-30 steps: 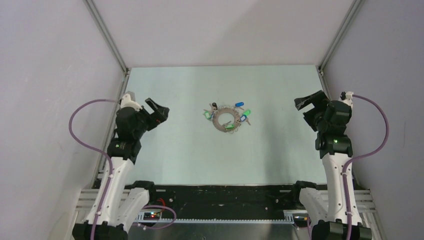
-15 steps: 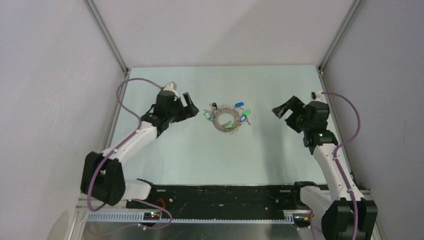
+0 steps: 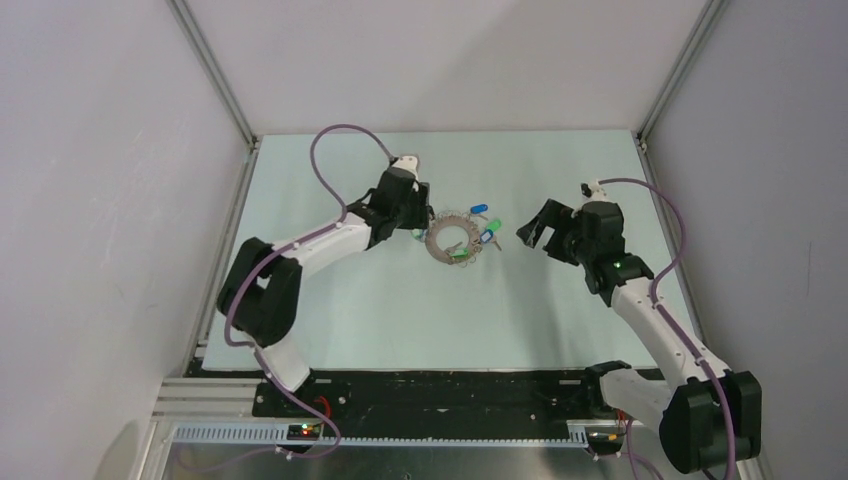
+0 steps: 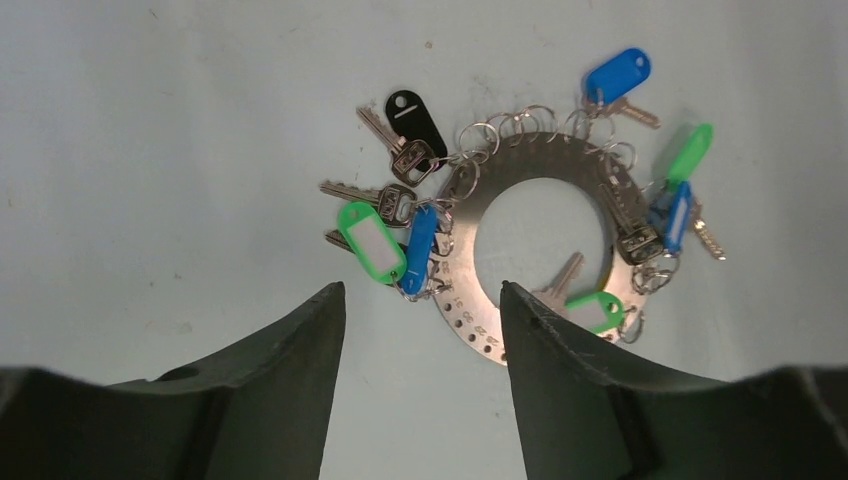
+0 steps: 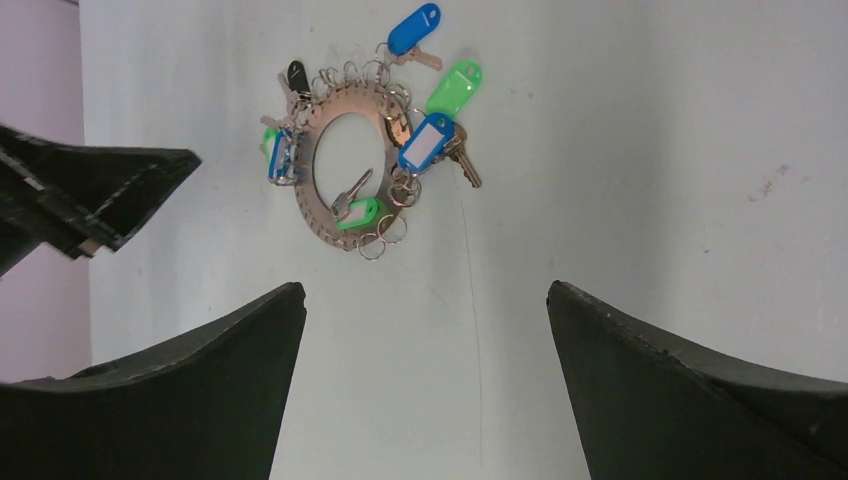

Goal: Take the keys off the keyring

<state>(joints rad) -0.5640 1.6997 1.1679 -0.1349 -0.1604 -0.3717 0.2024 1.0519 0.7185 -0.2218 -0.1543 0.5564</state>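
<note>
The keyring (image 3: 437, 241) is a flat grey metal ring lying on the pale table, with small split rings round its rim. The keys (image 4: 617, 75) carry blue, green and black tags and fringe the ring. My left gripper (image 3: 418, 222) is open and empty at the ring's left rim. In the left wrist view (image 4: 420, 290) the keyring (image 4: 468, 300) and a green tag (image 4: 370, 240) lie just beyond its fingertips. My right gripper (image 3: 530, 228) is open and empty, to the right of the ring and apart from it. In the right wrist view (image 5: 425, 290) the keyring (image 5: 318, 225) lies well ahead.
The pale table (image 3: 400, 310) has grey walls on three sides and metal frame posts (image 3: 215, 75) at the back corners. The black base rail (image 3: 440, 395) runs along the near edge. My left gripper's finger (image 5: 90, 190) shows at the left of the right wrist view.
Both arms have reached in from the sides toward the ring. The left gripper came up to the ring's left rim; the right came closer from the right. The ring and keys have not moved.
</note>
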